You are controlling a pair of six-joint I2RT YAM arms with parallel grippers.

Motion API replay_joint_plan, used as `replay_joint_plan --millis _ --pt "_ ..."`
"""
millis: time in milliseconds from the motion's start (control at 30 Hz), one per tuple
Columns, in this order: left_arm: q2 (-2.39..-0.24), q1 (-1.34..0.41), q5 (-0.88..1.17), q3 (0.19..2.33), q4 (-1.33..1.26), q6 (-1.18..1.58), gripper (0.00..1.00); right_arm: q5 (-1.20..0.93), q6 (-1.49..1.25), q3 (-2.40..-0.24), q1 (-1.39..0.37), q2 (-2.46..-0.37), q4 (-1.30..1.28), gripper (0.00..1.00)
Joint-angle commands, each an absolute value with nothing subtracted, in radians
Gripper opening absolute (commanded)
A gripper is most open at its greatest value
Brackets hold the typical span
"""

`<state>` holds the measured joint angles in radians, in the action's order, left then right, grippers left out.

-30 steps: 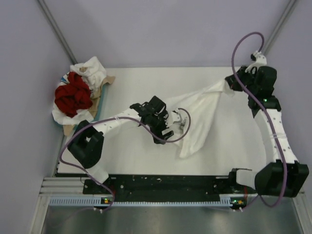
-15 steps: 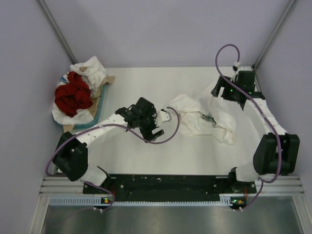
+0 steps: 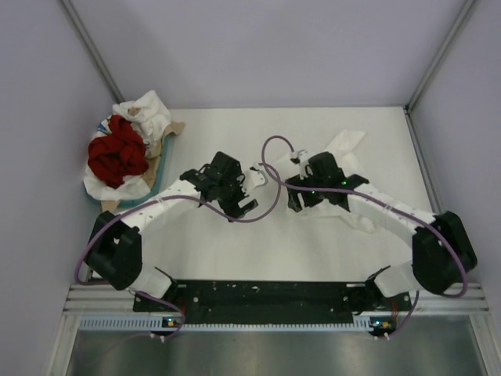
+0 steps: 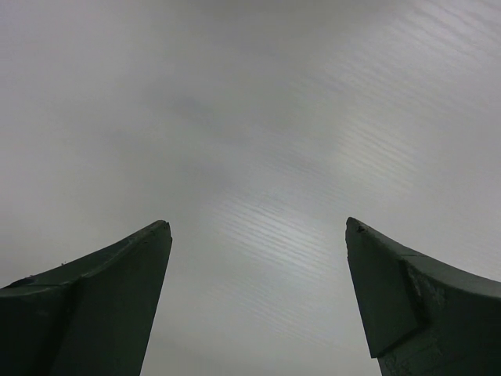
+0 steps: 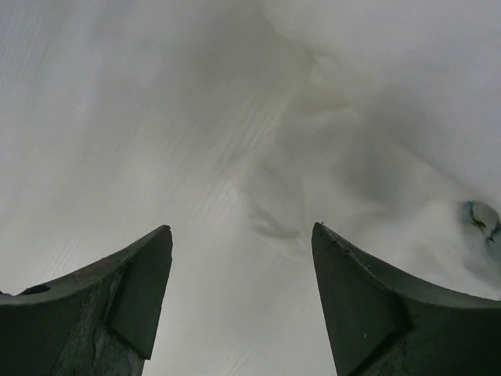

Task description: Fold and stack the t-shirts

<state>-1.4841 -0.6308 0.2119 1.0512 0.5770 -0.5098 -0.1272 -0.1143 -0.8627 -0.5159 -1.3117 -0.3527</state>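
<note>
While both hands stand released, one white shirt (image 3: 348,145) lies crumpled on the bench (image 3: 235,133), partly under the right arm. Noted: the right hand (image 5: 241,229) has its fingers spread with nothing between them, poised at that shirt's left edge, folds of cloth just ahead; a small greenish print (image 5: 479,218) shows on the cloth. The left hand (image 4: 258,225) is spread wide, empty, over bare bench just left of the shirt. Well left of the shirt, a tray (image 3: 156,178) holds heaped red shirts (image 3: 116,157) among other white shirts (image 3: 145,110).
</note>
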Motion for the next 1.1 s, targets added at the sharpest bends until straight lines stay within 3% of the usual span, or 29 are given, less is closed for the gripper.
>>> replay_joint_plan --millis 0,167,333,600,667,767,833,1067 --pt "-1.421 -0.531 0.152 1.065 0.543 -0.474 0.96 -0.132 -0.035 -1.033 -0.59 -1.533 -0.371 0.71" --pt "-1.404 -0.384 0.146 1.069 0.568 -0.453 0.96 -0.075 -0.041 -1.178 -0.606 -1.742 -0.462 0.7" --pt "-1.33 -0.316 0.153 0.985 0.548 -0.48 0.96 -0.101 -0.043 -1.152 -0.604 -1.781 -0.485 0.7" --pt "-1.298 -0.304 0.155 0.983 0.552 -0.474 0.97 -0.052 -0.06 -1.114 -0.646 -1.853 -0.488 0.57" --pt "-1.296 -0.304 0.161 0.992 0.558 -0.472 0.97 -0.025 -0.063 -1.112 -0.652 -1.873 -0.5 0.5" --pt "-1.289 -0.301 0.155 0.999 0.563 -0.472 0.97 -0.006 -0.063 -1.106 -0.653 -1.878 -0.514 0.28" --pt "-1.278 -0.302 0.155 1.0 0.568 -0.474 0.97 -0.026 -0.06 -1.1 -0.653 -1.849 -0.506 0.01" --pt "-1.244 -0.302 0.18 0.994 0.571 -0.483 0.97 -0.196 -0.035 -1.204 -0.655 -1.512 -0.492 0.0"
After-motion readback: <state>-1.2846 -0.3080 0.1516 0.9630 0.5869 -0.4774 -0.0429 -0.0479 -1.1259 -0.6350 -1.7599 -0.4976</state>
